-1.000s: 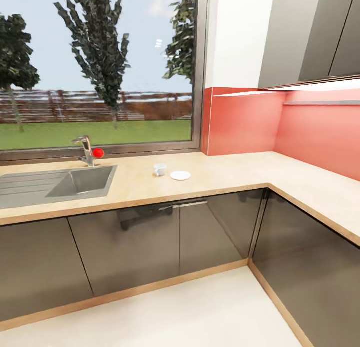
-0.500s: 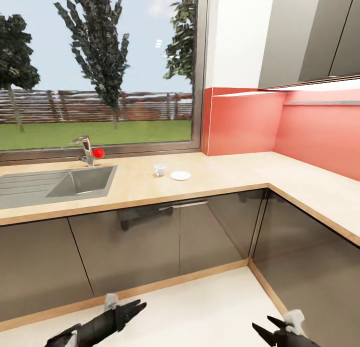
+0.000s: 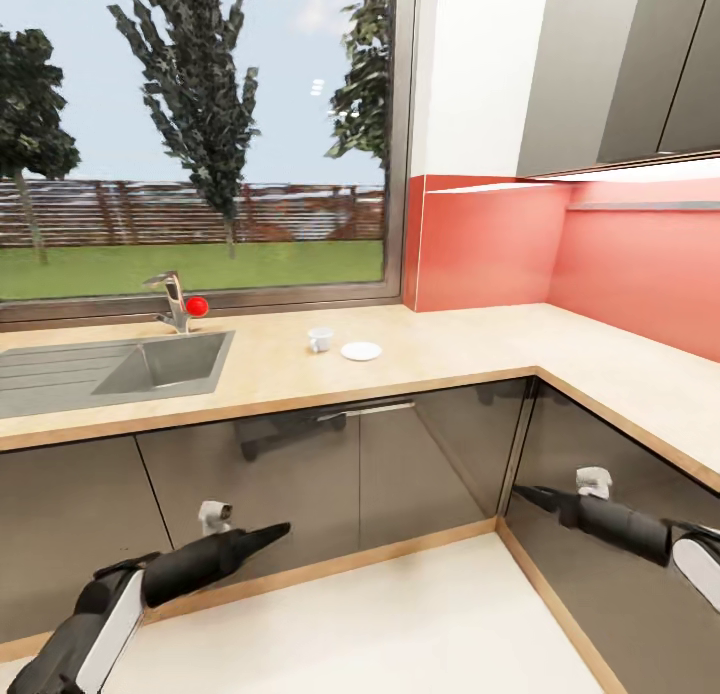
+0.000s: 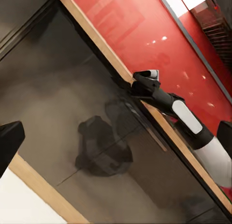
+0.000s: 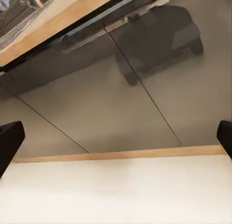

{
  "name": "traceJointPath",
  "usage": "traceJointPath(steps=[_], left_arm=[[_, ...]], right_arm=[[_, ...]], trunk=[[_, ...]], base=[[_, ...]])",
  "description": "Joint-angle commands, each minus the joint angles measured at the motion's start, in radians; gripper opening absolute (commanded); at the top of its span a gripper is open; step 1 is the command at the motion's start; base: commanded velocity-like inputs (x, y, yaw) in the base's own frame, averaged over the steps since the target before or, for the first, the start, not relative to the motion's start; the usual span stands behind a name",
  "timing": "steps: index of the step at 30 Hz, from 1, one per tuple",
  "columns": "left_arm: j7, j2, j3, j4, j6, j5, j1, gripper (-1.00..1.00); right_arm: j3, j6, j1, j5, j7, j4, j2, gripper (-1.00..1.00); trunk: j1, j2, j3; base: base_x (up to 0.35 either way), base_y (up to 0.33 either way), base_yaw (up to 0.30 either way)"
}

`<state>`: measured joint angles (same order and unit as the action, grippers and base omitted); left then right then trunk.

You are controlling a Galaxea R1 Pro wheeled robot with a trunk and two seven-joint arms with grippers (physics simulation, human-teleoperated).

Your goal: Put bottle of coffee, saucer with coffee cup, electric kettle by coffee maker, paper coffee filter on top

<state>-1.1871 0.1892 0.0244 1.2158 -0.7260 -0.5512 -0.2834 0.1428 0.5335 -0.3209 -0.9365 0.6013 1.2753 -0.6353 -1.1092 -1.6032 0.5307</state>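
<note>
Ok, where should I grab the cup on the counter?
Grip the cup by its rim wall, coming straight down from above. It stands upright and open-topped, apart from the saucer, so a top approach looks clear. Its handle is too small to judge.

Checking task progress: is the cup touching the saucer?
Apart. The head view shows the cup standing on the countertop beside the saucer, with bare wood between them.

cup [image 3: 320, 339], saucer [image 3: 361, 351] on countertop [image 3: 450, 349]
</note>
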Motion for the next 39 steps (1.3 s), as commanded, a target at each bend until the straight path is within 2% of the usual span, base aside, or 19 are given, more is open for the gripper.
traceJointPath(steps=[1,4,5,7,9,10,12,14,17,18,19,20,22,24,26,28,30,34,39], left_arm=[[0.0,-0.001,0.03,0.05,-0.056,-0.004,0.0,1.0],[0.001,-0.002,0.083,0.115,-0.123,-0.004,0.0,1.0],[0.001,-0.003,0.119,0.152,-0.167,-0.004,-0.001,1.0],[0.001,-0.006,0.149,0.18,-0.203,-0.004,-0.001,1.0],[0.002,-0.013,0.181,0.209,-0.241,-0.007,-0.007,1.0],[0.003,-0.016,0.194,0.218,-0.257,-0.01,-0.051,1.0],[0.004,-0.017,0.198,0.216,-0.262,-0.011,-0.087,1.0],[0.004,-0.018,0.201,0.196,-0.266,-0.016,-0.143,1.0],[0.005,-0.031,0.203,0.068,-0.269,-0.027,-0.276,1.0],[0.006,-0.036,0.203,0.033,-0.269,-0.027,-0.303,1.0],[0.015,-0.05,0.204,-0.056,-0.269,-0.028,-0.365,1.0],[0.029,-0.059,0.204,-0.105,-0.268,-0.029,-0.396,1.0],[0.109,-0.086,0.206,-0.242,-0.267,-0.031,-0.482,1.0],[0.147,-0.097,0.221,-0.296,-0.266,-0.031,-0.512,1.0],[0.206,-0.128,0.258,-0.34,-0.263,-0.032,-0.538,1.0],[0.21,-0.131,0.274,-0.34,-0.263,-0.032,-0.54,1.0],[0.215,-0.135,0.307,-0.339,-0.262,-0.032,-0.542,1.0],[0.217,-0.138,0.328,-0.34,-0.262,-0.032,-0.543,1.0],[0.216,-0.145,0.333,-0.342,-0.263,-0.032,-0.543,1.0]], right_arm=[[-0.012,0.049,-0.042,-0.005,-0.002,0.008,0.0,1.0],[-0.022,0.103,-0.1,-0.003,-0.002,0.014,0.0,1.0],[-0.027,0.133,-0.141,-0.002,-0.003,0.017,0.001,1.0],[-0.029,0.162,-0.183,-0.002,-0.003,0.018,0.002,1.0],[-0.031,0.224,-0.266,-0.002,-0.003,0.018,0.005,1.0],[-0.032,0.293,-0.344,-0.002,-0.005,0.017,0.011,1.0],[-0.032,0.325,-0.384,-0.002,-0.011,0.015,0.017,1.0],[-0.032,0.367,-0.443,-0.002,-0.047,0.006,0.037,1.0],[-0.032,0.413,-0.554,-0.002,-0.184,-0.029,0.125,1.0],[-0.032,0.417,-0.575,-0.002,-0.208,-0.039,0.139,1.0],[-0.032,0.429,-0.62,-0.004,-0.25,-0.074,0.162,1.0],[-0.032,0.434,-0.642,-0.006,-0.266,-0.092,0.174,1.0],[-0.031,0.446,-0.714,-0.009,-0.305,-0.15,0.214,1.0],[-0.031,0.45,-0.74,-0.012,-0.318,-0.185,0.238,1.0],[-0.033,0.454,-0.763,-0.019,-0.33,-0.234,0.261,1.0],[-0.033,0.454,-0.764,-0.02,-0.332,-0.263,0.262,1.0],[-0.034,0.453,-0.767,-0.02,-0.333,-0.323,0.264,1.0],[-0.034,0.452,-0.767,-0.02,-0.333,-0.36,0.265,1.0],[-0.034,0.452,-0.767,-0.023,-0.332,-0.379,0.27,1.0]], trunk=[[0.0,-0.001,0.001],[0.0,-0.001,0.001],[0.0,-0.001,0.001],[0.0,-0.001,0.001],[0.0,-0.001,0.001],[0.0,-0.001,0.001],[0.0,-0.001,0.001],[0.0,-0.001,0.001],[0.0,-0.001,0.001],[0.0,-0.001,0.001],[0.0,-0.001,0.001],[0.0,-0.001,0.001],[0.0,-0.001,0.001],[0.0,-0.001,0.001],[0.0,-0.001,0.001],[0.0,-0.001,0.001],[0.0,-0.001,0.001],[0.0,-0.001,0.001],[0.0,-0.001,0.001]], base=[[0.0,0.0,0.0],[0.0,0.0,0.0],[0.0,0.0,0.0],[0.0,0.0,0.0],[0.0,0.0,0.0],[0.0,0.0,0.0],[0.0,0.0,0.0],[0.0,0.0,0.0],[0.0,0.0,0.0],[0.0,0.0,0.0],[0.0,0.0,0.0],[0.0,0.0,0.0],[0.0,0.0,0.0],[0.0,0.0,0.0],[0.0,0.0,0.0],[0.0,0.0,0.0],[0.053,-0.041,0.0],[0.166,-0.144,0.0],[0.201,-0.202,0.062]])
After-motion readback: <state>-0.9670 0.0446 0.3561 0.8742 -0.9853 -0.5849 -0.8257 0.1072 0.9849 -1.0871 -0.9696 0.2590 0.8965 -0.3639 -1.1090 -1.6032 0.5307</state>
